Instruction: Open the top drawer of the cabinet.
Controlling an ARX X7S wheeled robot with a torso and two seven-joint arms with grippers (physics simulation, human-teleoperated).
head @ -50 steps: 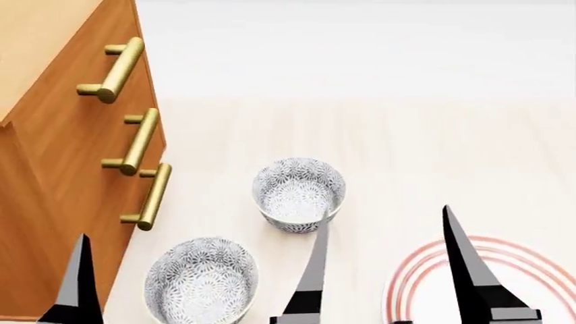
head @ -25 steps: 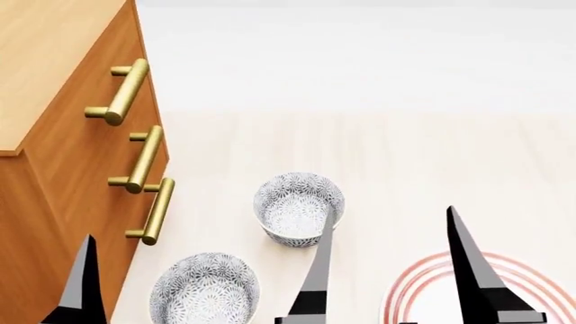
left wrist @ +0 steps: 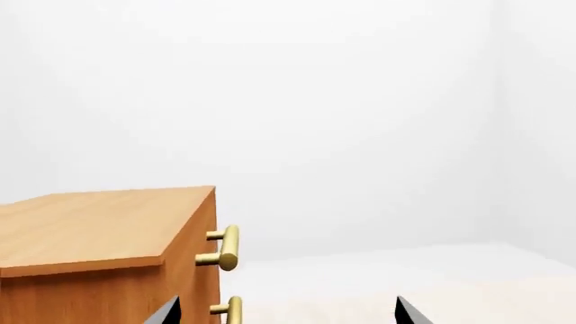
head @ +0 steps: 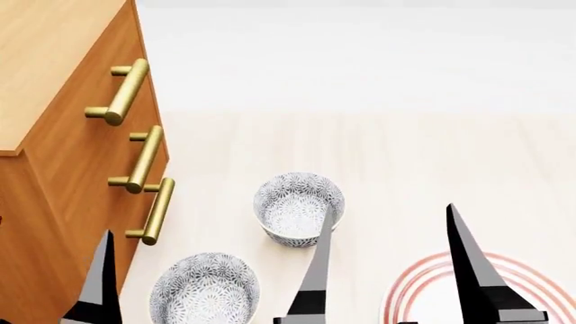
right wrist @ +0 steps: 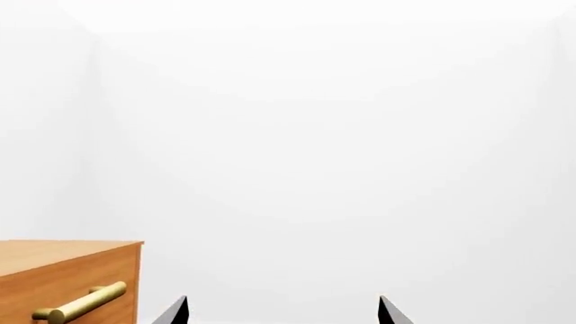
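1. Both grippers are seen held low and pointed forward. The left gripper (head: 209,283) has its black fingers spread wide with nothing between them, and the right gripper (head: 473,266) is likewise spread and empty.
2. The tall orange-brown wooden cabinet (head: 63,155) is seen at the left of the head view, standing on the pale wooden floor (head: 405,155). Its top drawer (head: 90,94) is shut flush, with its brass bar handle (head: 121,91) untouched and well apart from both grippers.
3. Three brass handles are counted in the head view, two in the left wrist view and only one in the right wrist view.
4. The cabinet's lighter top and a white wall are shown by the wrist views; the floor objects are shown only by the head view.
5. Two grey patterned bowls are counted: one (head: 298,208) near the cabinet's front, another (head: 205,290) closer to the robot. One white plate with red rings (head: 423,287) is partly hidden behind the right fingers.
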